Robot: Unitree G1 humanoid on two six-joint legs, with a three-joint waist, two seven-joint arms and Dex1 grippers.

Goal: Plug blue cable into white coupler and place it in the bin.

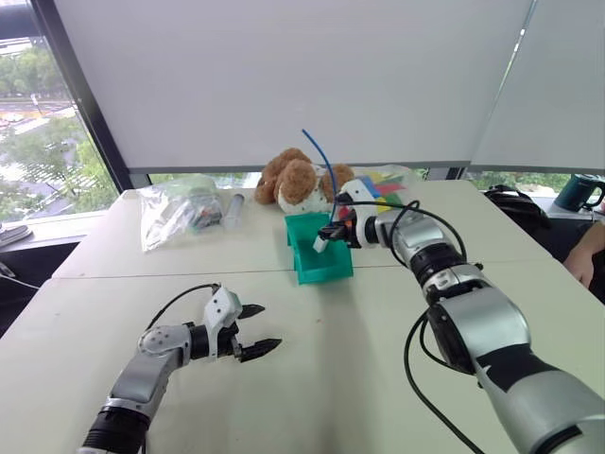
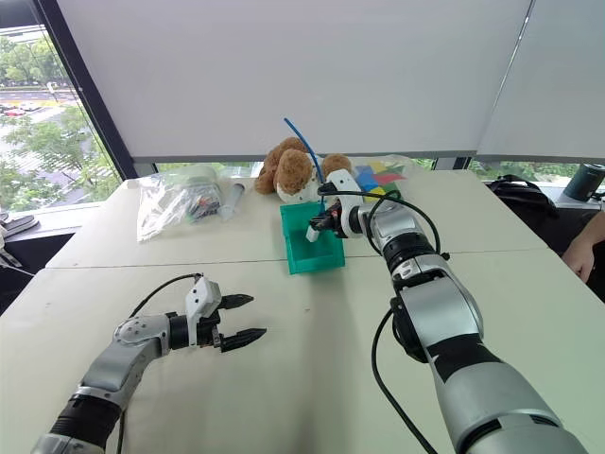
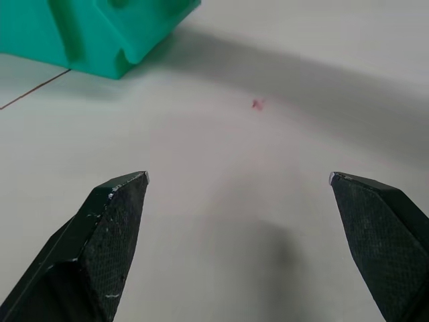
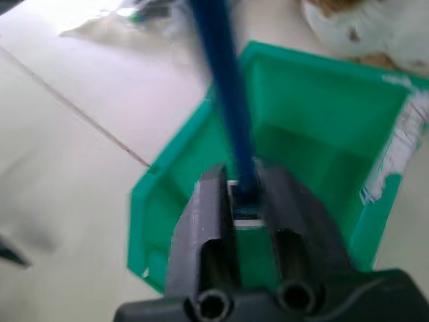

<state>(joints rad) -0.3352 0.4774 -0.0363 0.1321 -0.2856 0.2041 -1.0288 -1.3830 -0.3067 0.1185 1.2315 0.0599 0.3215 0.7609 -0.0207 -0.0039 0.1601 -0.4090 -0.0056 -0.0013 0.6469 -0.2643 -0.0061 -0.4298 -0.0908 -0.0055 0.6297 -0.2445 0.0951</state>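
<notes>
My right gripper (image 1: 329, 234) hangs over the teal-green bin (image 1: 326, 272) and is shut on the white coupler (image 1: 320, 245), which points down into the bin. The blue cable (image 1: 321, 156) is plugged into the coupler and rises in a curve above the gripper. In the right wrist view the two fingers flank the coupler (image 4: 247, 218), with the cable (image 4: 224, 87) running up between them over the bin's inside (image 4: 315, 114). My left gripper (image 1: 271, 326) is open and holds nothing, just above the near table, short of the bin's corner (image 3: 87, 33).
A brown teddy bear (image 1: 295, 180) sits right behind the bin. A clear plastic bag (image 1: 180, 213) and a grey tube (image 1: 233, 210) lie at the back left, a bag of coloured pieces (image 1: 383, 180) at the back right. A person's hand (image 1: 586, 255) shows at the right edge.
</notes>
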